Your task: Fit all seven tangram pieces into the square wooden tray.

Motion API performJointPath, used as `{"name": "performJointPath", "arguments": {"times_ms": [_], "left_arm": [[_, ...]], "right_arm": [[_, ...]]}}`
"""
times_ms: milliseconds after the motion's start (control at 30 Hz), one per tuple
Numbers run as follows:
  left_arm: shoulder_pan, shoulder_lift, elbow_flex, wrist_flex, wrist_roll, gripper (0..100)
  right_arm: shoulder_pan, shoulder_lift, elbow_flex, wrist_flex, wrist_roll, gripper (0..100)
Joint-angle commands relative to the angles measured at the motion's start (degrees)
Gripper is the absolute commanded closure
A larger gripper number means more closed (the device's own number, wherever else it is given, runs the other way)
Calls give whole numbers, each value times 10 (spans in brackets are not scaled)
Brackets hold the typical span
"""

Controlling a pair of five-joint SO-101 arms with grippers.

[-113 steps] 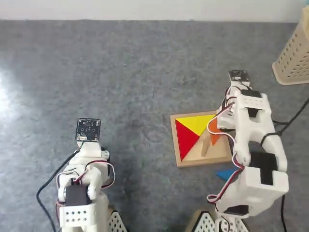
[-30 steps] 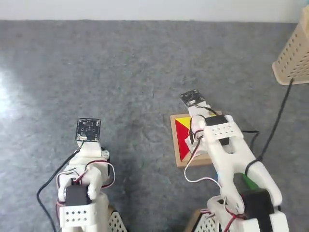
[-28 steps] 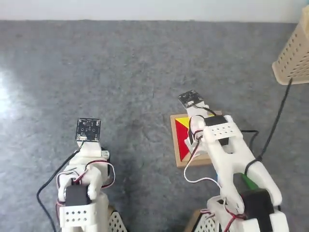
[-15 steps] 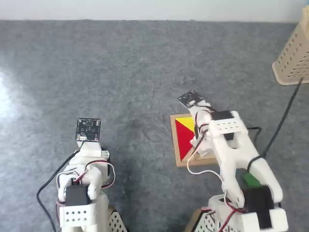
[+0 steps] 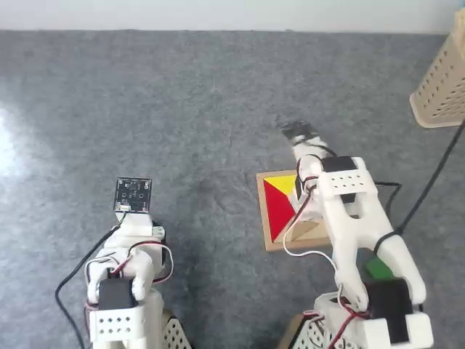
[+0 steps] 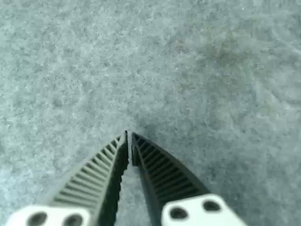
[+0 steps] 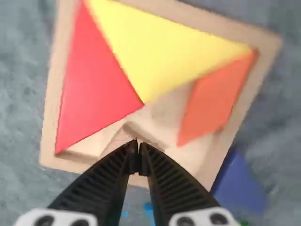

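The square wooden tray point(image 7: 263, 44) holds a red triangle point(image 7: 94, 94), a yellow triangle point(image 7: 155, 52) and an orange piece point(image 7: 211, 101); part of its floor point(image 7: 157, 117) is bare. My right gripper point(image 7: 138, 147) hangs shut and empty over the tray's near part. A blue piece point(image 7: 235, 186) lies on the mat just outside the tray. In the high view the right arm point(image 5: 341, 193) covers most of the tray point(image 5: 267, 222); the red triangle point(image 5: 279, 207) shows beside it. A green piece point(image 5: 378, 267) lies by the arm's base. My left gripper point(image 6: 130, 136) is shut over bare grey mat.
A cream perforated basket point(image 5: 442, 80) stands at the far right edge. The left arm point(image 5: 127, 254) sits at the near left. Grey mat point(image 5: 160, 109) covers the table, open across the middle and far left.
The right arm swung from the tray's right side over its middle, and in the last second its wrist reached farther away. The left arm has kept still.
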Motion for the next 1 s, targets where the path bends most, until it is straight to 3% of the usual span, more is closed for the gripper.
{"name": "performJointPath", "arguments": {"times_ms": [0,500,967], "left_arm": [[0,-10,-7,3,4,988],[0,-10,-7,3,4,988],[0,-10,-7,3,4,988]], "right_arm": [[-5,-8,-8,14,-33,992],[22,-65,63,1,32,992],[24,46,7,-33,33,992]]}}
